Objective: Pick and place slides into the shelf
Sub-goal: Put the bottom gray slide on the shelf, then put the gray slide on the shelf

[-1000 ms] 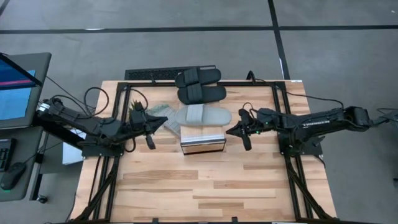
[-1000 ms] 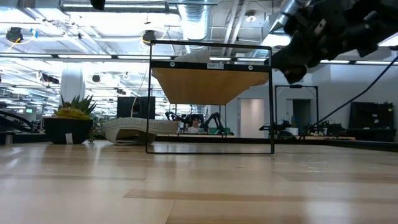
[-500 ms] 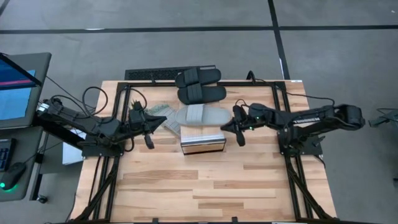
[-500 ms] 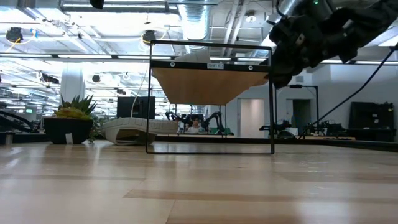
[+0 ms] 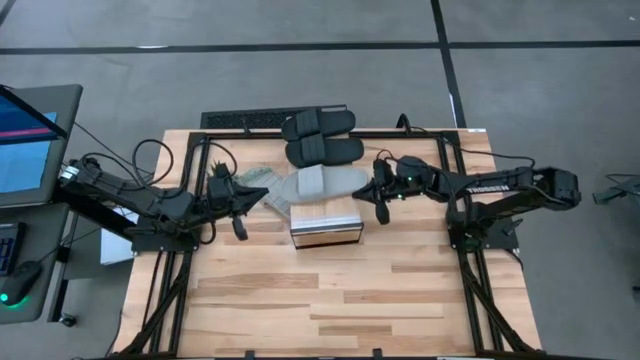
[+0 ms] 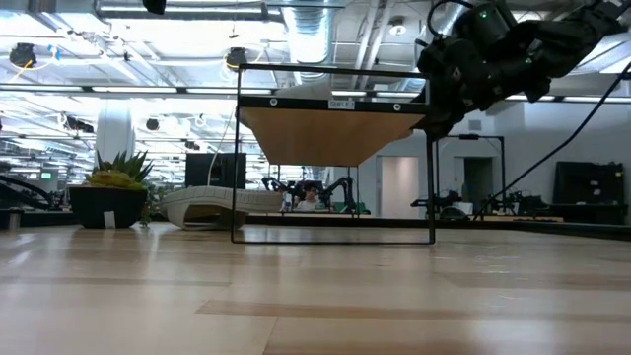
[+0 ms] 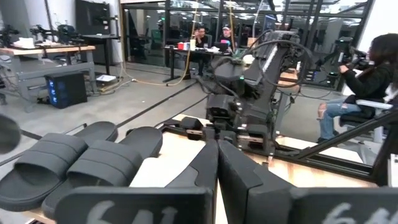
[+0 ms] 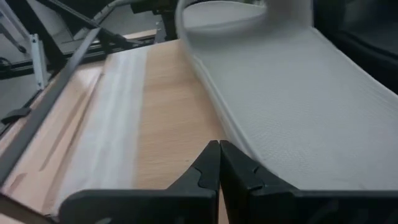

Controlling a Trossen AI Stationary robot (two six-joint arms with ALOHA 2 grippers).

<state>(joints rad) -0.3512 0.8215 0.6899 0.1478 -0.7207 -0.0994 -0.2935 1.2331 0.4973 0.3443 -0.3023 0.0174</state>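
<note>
Top view, table centre: pale grey-green slide (image 5: 322, 184) lay flat, long axis running 3 to 9 o'clock, strap across its middle, resting across the top of the shelf (image 5: 325, 222); which end was the toe could not be told. A second pale slide (image 5: 278, 199) showed only in part at 9 o'clock of the first, largely covered. Two black slides (image 5: 320, 138) lay side by side at 12 o'clock of the pale one, near the far table edge, long axes likewise 3 to 9 o'clock, the farther one tilted slightly. Shelf sat as a light-wood box with a silvery edge facing 6 o'clock, long axis 12 to 6 o'clock; seen from table height as a dark open frame (image 6: 333, 156) under a wood top, bearing a small white label too small to read.

Right gripper (image 5: 381, 204) hung at 3 o'clock of the pale slide, just beside its end, fingers pressed together and holding nothing; from its wrist, closed fingertips (image 8: 219, 163) pointed along the wood surface beside the slide's sole (image 8: 292, 118). White lettering on the right arm (image 5: 490, 184) could not be read.

Left gripper (image 5: 241, 226) waited at 9 o'clock of the shelf, well apart from it, fingers (image 7: 217, 168) closed on nothing, black slides ahead of them.

Potted plant (image 6: 110, 192) stood at the table's 9 o'clock side. Wooden tabletop (image 5: 320, 300) carried all. Seated person (image 7: 367, 81) showed in the room beyond.
</note>
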